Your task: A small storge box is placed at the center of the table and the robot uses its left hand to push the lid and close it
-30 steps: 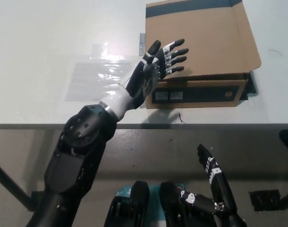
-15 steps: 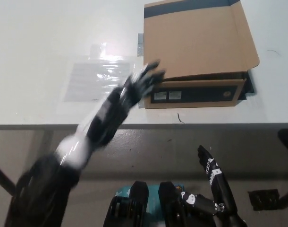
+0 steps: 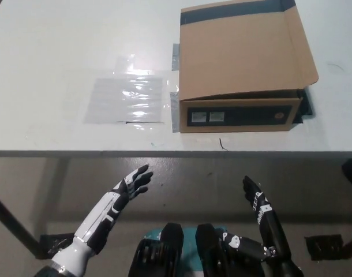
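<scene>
A brown cardboard storage box (image 3: 240, 66) stands on the white table (image 3: 60, 57) at centre right, its lid (image 3: 242, 52) lying flat over the top with a dark strip along the far edge. My left hand (image 3: 131, 184) hangs below the table's front edge at lower left, fingers spread, open and holding nothing, well away from the box. My black right hand (image 3: 259, 208) rests low at the bottom right, fingers straight, also below the table.
A clear plastic sheet (image 3: 127, 98) lies flat on the table left of the box. A small dark mark (image 3: 222, 144) shows near the front edge below the box. A table leg (image 3: 11, 228) slants at lower left.
My left hand has pulled back from the box's left front corner, dropping down and toward me below the table edge. The box lid now lies flat. The right hand has not moved.
</scene>
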Robot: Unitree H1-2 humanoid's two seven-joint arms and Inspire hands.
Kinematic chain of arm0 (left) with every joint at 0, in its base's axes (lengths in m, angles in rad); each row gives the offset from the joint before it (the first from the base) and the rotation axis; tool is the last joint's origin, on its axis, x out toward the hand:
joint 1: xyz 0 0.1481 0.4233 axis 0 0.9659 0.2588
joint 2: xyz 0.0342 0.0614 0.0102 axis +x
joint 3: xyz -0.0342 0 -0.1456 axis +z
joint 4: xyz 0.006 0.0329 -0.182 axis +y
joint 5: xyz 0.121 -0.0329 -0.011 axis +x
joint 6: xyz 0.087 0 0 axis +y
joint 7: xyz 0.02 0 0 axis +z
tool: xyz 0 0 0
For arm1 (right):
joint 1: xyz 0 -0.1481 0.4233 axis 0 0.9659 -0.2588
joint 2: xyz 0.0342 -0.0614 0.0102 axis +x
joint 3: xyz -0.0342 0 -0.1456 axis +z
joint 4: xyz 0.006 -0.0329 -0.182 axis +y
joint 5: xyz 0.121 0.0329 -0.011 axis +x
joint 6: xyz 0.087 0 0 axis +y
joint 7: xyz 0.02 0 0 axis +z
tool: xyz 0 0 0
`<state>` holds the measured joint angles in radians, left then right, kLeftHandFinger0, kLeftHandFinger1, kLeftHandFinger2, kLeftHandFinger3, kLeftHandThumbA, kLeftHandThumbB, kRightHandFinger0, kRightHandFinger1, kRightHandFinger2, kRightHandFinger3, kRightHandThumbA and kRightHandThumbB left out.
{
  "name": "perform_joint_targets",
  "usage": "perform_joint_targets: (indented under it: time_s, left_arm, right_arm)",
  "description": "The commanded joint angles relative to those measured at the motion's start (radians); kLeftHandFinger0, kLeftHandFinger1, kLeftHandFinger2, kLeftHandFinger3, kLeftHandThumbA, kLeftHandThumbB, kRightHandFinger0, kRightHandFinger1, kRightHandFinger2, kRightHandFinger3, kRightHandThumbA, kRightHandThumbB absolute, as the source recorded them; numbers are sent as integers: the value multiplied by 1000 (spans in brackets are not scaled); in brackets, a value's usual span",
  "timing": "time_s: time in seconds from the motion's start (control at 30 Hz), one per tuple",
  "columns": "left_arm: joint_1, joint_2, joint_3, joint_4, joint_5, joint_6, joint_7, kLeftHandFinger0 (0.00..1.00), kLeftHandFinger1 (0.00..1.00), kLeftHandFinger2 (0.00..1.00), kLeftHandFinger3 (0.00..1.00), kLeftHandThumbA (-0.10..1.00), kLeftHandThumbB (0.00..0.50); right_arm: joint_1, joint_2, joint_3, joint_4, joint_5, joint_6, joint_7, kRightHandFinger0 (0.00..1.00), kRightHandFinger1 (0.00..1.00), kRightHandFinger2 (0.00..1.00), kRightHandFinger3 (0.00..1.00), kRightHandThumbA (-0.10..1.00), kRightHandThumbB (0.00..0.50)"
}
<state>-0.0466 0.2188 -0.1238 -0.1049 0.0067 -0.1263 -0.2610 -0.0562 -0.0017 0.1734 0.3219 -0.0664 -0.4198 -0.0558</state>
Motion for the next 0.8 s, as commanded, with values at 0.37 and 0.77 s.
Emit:
perform_joint_targets:
  time_s: [0.37, 0.77]
  left_arm:
    - [-76, 37, 38, 273, 259, -344, 189, 1000, 1000, 1000, 1000, 1000, 295]
    - [-69, 42, 39, 281, 258, -344, 190, 1000, 1000, 1000, 1000, 1000, 247]
  right_arm:
    - [-36, 14, 14, -19, -9, -50, -22, 1000, 1000, 1000, 1000, 1000, 346]
    - [-40, 12, 21, -14, -3, -50, -21, 1000, 1000, 1000, 1000, 1000, 341]
